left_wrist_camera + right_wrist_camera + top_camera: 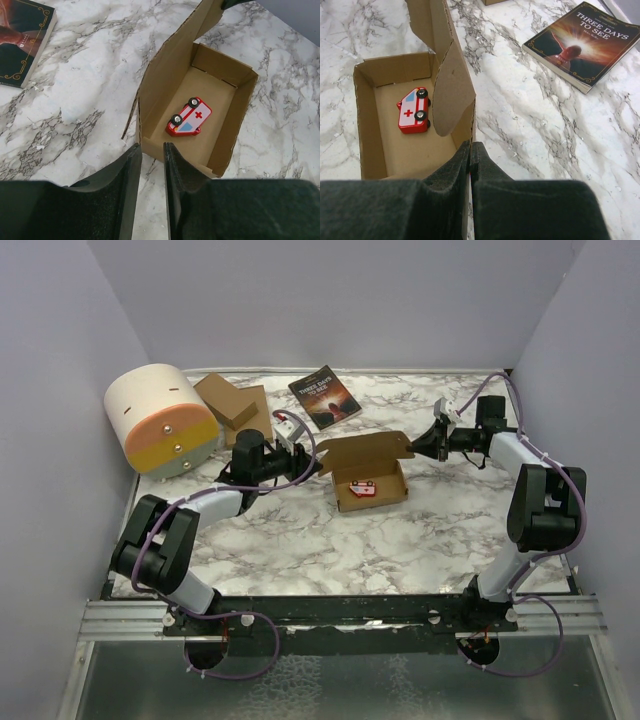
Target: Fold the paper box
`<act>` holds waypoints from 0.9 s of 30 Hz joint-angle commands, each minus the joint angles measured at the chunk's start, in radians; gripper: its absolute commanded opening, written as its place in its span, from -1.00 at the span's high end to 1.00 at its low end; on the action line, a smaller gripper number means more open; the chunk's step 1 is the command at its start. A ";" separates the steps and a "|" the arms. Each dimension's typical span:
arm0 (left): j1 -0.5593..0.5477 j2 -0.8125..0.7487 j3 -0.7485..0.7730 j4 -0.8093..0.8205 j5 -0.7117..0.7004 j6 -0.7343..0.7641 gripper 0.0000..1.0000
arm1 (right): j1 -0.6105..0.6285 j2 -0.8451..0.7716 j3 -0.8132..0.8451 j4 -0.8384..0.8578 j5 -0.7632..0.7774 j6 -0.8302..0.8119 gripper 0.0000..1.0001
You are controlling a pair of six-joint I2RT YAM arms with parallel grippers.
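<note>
1 paper box [385, 472] sits open near the middle of the marble table [300, 530], lid flap raised, with 1 red toy ambulance [189, 117] on its side inside. The right claw [470, 147] is clenched on one end of the lid flap. The left claw [152, 150] is at the opposite end's corner, fingers narrowly apart, grasping nothing. A book [585, 45] lies well beyond.

Lab booth: white walls [330, 300], marble tabletop [330, 550].
</note>
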 commanded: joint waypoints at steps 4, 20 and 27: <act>0.004 -0.011 0.008 -0.031 -0.083 0.017 0.40 | 0.002 0.011 0.019 -0.005 -0.011 0.005 0.98; 0.024 -0.102 -0.061 0.021 -0.112 -0.021 0.03 | 0.002 0.008 0.018 -0.007 -0.012 0.003 0.98; 0.025 -0.045 -0.033 0.028 -0.045 -0.052 0.04 | 0.002 0.006 0.018 -0.006 -0.012 0.003 0.98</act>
